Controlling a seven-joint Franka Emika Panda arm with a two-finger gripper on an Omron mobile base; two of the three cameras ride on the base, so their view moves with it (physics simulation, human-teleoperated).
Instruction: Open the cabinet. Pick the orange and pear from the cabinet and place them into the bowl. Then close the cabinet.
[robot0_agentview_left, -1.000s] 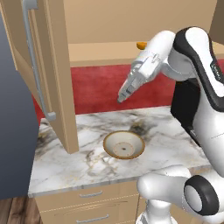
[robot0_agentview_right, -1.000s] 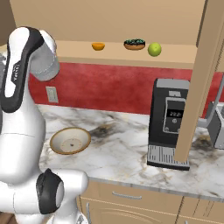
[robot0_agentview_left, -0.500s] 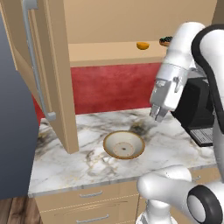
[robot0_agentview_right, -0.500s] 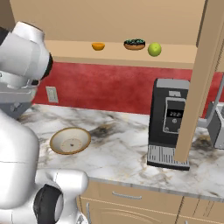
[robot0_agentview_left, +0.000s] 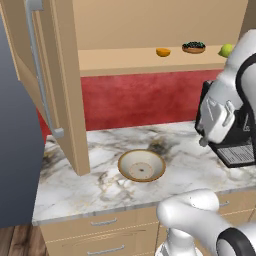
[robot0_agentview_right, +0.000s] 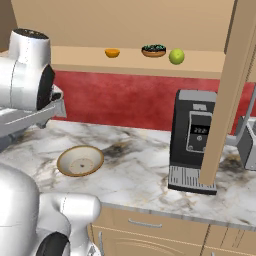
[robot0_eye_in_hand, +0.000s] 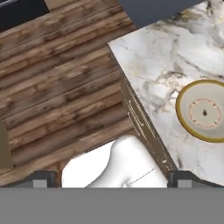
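Cabinet (robot0_agentview_left: 60, 90) stands open, its left door swung out over the left end of the marble tabletop (robot0_agentview_left: 90, 185). On the tabletop, right of that door, sits the bowl (robot0_agentview_left: 141, 165), with nothing inside. Higher, on the cabinet shelf, the orange (robot0_agentview_left: 163, 51) comes first, then a small dark dish (robot0_agentview_left: 194, 47), then the pear (robot0_agentview_left: 226, 50). A black coffee machine (robot0_agentview_right: 192, 140) stands at the right. The gripper (robot0_eye_in_hand: 112, 179) points downward over the tabletop edge, its tips spread wide, holding nothing
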